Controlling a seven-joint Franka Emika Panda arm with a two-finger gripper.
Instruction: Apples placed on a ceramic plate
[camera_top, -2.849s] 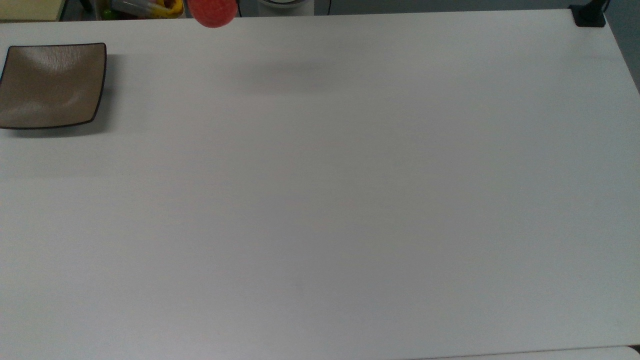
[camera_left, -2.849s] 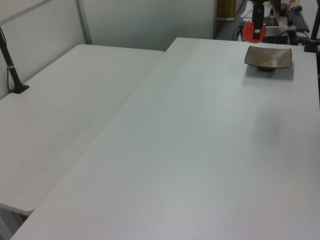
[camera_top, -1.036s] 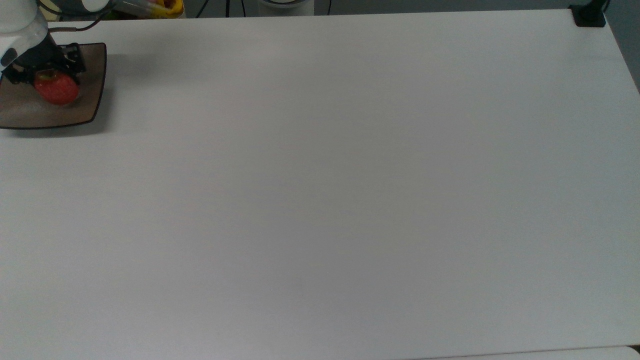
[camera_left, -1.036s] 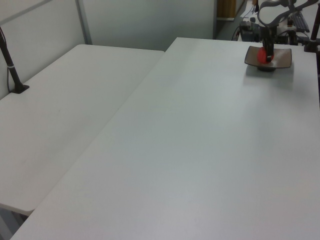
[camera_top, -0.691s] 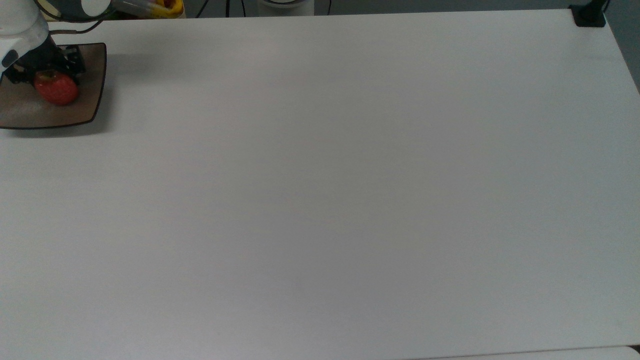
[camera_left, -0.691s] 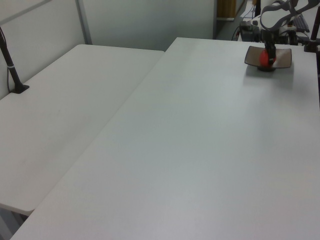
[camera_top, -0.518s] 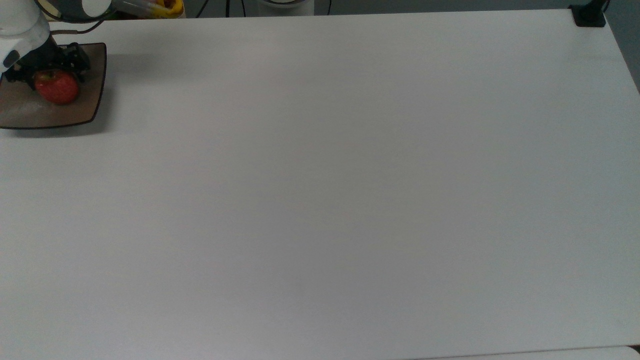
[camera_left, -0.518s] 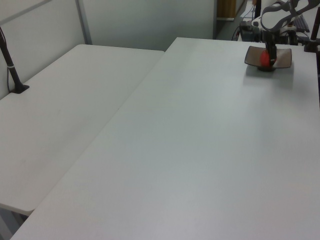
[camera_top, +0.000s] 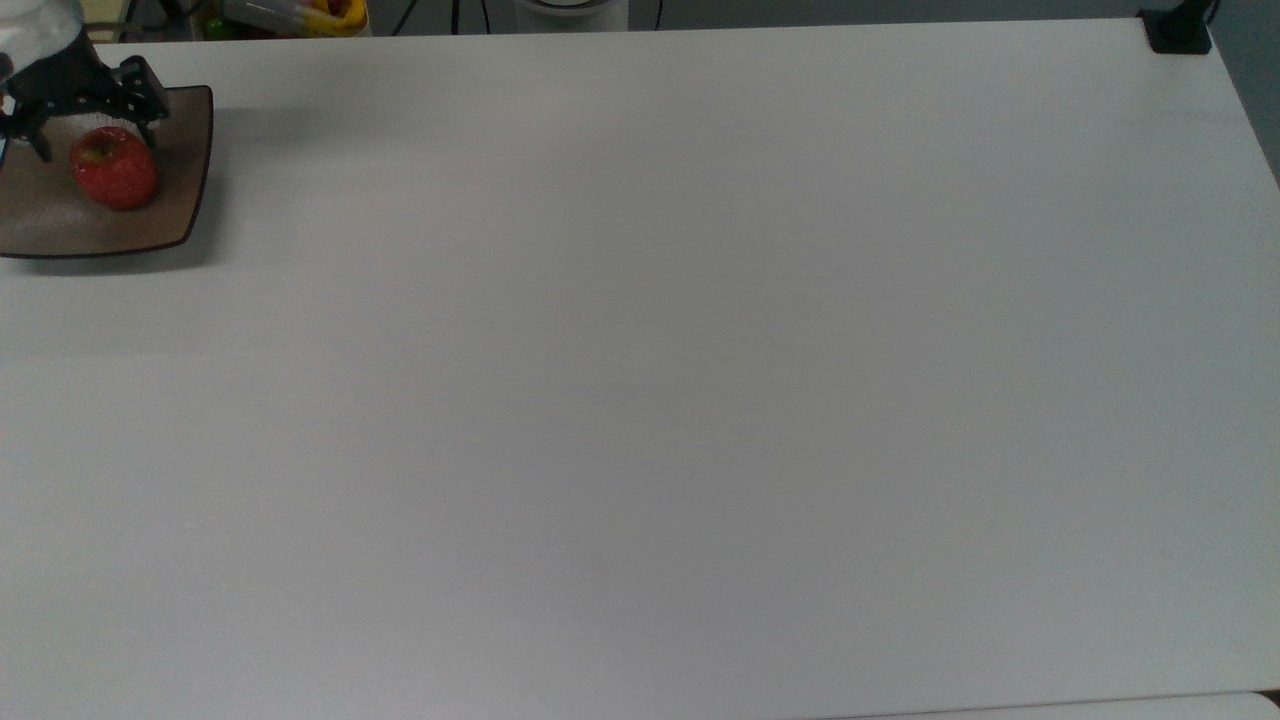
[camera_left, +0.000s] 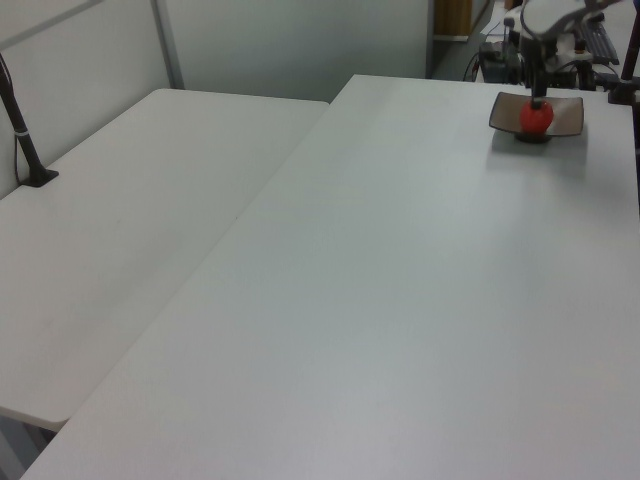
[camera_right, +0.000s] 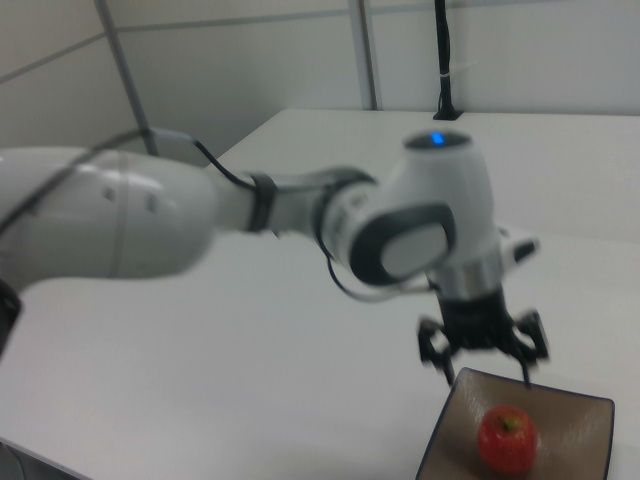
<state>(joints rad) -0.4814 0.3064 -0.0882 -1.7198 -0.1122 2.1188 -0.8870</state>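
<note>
One red apple (camera_top: 114, 168) sits on the ceramic plate (camera_top: 180, 200) directly below the gripper (camera_top: 88, 122), whose fingers stand spread apart above the fruit without touching it.

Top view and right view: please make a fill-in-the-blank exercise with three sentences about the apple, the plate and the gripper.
1. The red apple rests on the square brown ____.
2. The gripper is ____, its fingers spread above the apple.
3. In the top view, the ceramic plate lies near the table's top ____ corner.

Missing words: plate; open; left
</note>
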